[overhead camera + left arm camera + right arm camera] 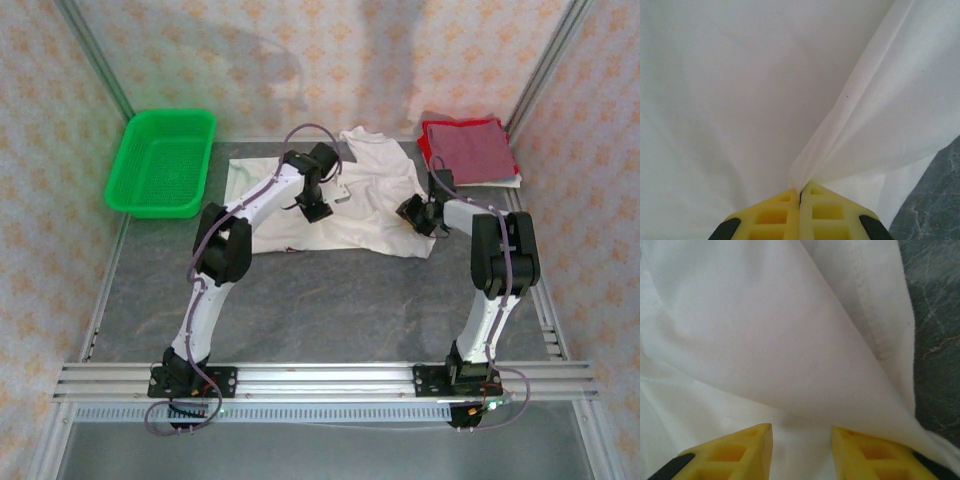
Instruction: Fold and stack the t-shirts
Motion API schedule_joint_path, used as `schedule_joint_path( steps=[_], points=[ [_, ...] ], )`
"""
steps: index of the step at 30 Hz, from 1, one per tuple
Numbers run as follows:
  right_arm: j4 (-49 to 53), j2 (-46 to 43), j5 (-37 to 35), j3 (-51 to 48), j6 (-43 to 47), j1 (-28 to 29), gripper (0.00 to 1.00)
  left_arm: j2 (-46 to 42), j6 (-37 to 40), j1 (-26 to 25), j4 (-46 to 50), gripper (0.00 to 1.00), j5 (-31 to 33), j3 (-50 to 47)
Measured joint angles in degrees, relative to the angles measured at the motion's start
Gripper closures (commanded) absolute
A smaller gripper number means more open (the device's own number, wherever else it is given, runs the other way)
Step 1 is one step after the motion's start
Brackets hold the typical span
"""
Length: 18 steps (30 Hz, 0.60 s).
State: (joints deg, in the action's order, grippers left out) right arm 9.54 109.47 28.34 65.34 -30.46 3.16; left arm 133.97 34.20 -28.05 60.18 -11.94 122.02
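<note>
Overhead and wrist views of the desk (pixel 330 290).

**Containers.** A green mesh basket (pixel 160 163) sits at the far left corner. Its mesh floor shows across the whole of its inside.

**Task items.** The white t-shirt (pixel 370 205) lies spread across the far middle of the desk, partly rumpled. Its left edge is near the basket's right wall. The dark red t-shirt (pixel 467 150), folded square, rests at the far right corner, apart from the white one, with a strip of white showing along its near side.

**Pincers.**
- The left pincer (pixel 318 212) is down on the middle of the white t-shirt. In its wrist view the yellow fingers (pixel 775 217) are pressed together on a raised fold of white cloth.
- The right pincer (pixel 412 213) is at the shirt's right side. Its fingers (pixel 737 450) stand apart with cloth beneath and between them. Whether they press the cloth cannot be told.

**Edges and room.**
- A stitched hem (pixel 875 325) runs beside bare grey desk in the right wrist view.
- The shirt's near edge leaves a broad band of bare desk before the arm bases.
- Patterned walls (pixel 60 90) close the left, far and right sides.
</note>
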Motion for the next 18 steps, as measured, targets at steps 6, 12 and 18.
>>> schedule_joint_path(
  steps=[6,12,18],
  points=[
    [-0.22,0.22,0.00,0.04,-0.02,-0.11,0.63,3.43,1.36,1.46,0.96,0.66,0.42,2.34],
    [-0.22,0.66,-0.02,0.52,-0.22,-0.33,0.63,-0.68,-5.33,5.49,-6.54,0.59,-1.70,-5.84],
    [-0.42,1.46,-0.02,1.42,-0.22,-1.20,0.63,-24.28,-24.48,9.75,-26.91,0.57,2.45,-35.60]
  ],
)
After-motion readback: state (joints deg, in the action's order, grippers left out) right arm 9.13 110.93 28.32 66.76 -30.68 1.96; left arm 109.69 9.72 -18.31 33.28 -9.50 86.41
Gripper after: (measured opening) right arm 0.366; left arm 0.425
